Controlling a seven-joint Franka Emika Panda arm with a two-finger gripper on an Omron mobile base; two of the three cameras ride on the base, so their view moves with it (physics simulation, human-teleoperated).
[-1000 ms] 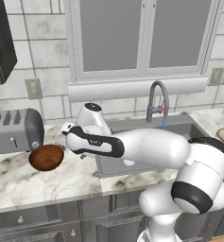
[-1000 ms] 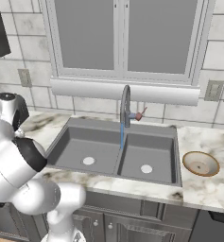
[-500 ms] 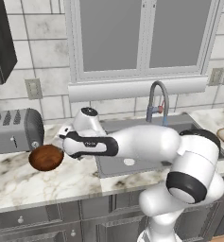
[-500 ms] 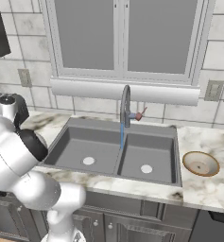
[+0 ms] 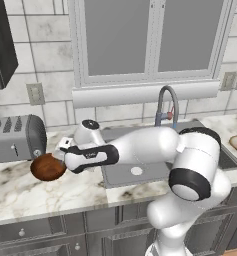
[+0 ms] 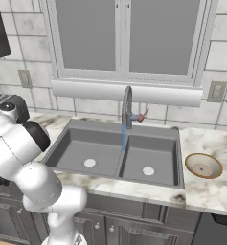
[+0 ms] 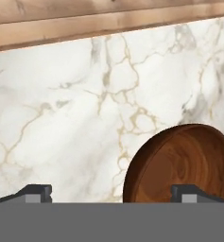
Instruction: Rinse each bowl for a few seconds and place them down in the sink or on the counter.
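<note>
The reddish-brown wooden bowl [image 5: 46, 168] sits on the white marble counter [image 5: 20, 192] left of the sink [image 5: 121, 175], in front of the toaster. My gripper [image 5: 59, 158] hovers just over the bowl's right edge, open. In the hand view the bowl [image 7: 182, 160] lies at the lower right. One fingertip is over its inside, the other over bare counter [image 7: 85, 104], so its rim lies between the open jaws of the gripper [image 7: 112, 194]. The pale beige bowl [image 6: 203, 165] rests on the counter right of the sink [image 6: 105, 143]. A thin stream of water falls from the faucet [image 6: 127, 106].
A silver toaster [image 5: 14, 138] stands against the wall just behind the brown bowl. A dark cabinet [image 5: 0, 42] hangs at the upper left. The window sill runs above the faucet [image 5: 166, 103]. My arm reaches across the left basin.
The hand has moved left and a little lower, closer to the brown bowl. The jaws have stayed open, and neither bowl has moved.
</note>
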